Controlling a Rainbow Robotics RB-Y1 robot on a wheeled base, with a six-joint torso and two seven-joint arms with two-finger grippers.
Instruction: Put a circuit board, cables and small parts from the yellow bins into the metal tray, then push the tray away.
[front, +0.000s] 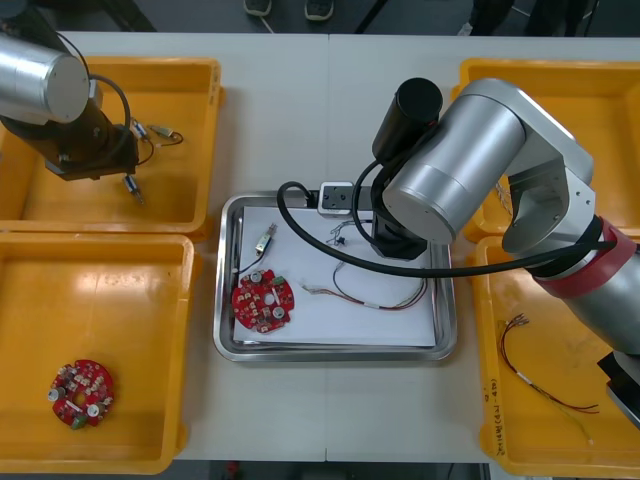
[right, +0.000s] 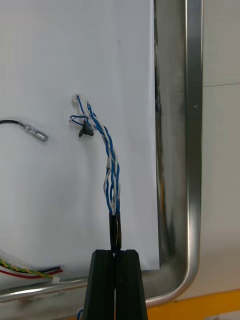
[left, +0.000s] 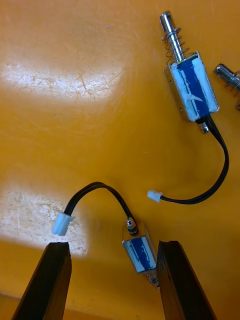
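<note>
Right wrist view: right gripper (right: 115, 252) pinched tight on the twisted blue and white cable (right: 111, 170), trailing straight ahead over the metal tray (right: 194, 150), while the left gripper (left: 113, 244) hangs wide open astride a small metal part (left: 141, 254) in a yellow bin (left: 75, 125).

Bright, even light throws white glare across the yellow bin (left: 75, 130).
</note>
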